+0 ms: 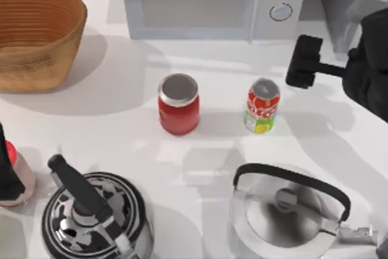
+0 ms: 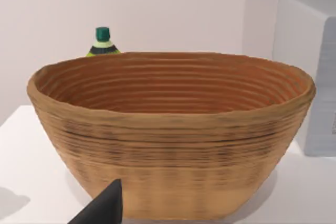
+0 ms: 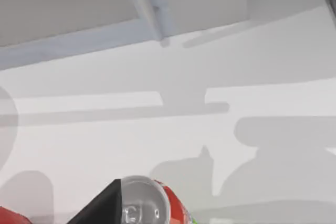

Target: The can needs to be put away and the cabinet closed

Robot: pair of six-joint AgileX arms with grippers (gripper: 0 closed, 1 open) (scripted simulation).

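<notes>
1 can stands upright on the white worktop, right of the red jar. Right gripper hovers just beyond it; I cannot tell how its jaws stand.

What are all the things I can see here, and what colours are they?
can: 1, red top, white and yellow-green bottom, silver lid, upright mid-table toward the right
jar: 1, red with grey lid, upright left of the can, apart from it
basket: 1, brown woven, back left
bottle: 1, green cap, yellow-green body, behind the basket
microwave: 1, pale grey, back middle
patterned kettle: 1, black and white, black handle, front left
silver kettle: 1, silver with black handle, front right
table: 1, white
left pincer: 1, black, in front of the basket
right pincer: 1, black, right of the can, not touching it
</notes>
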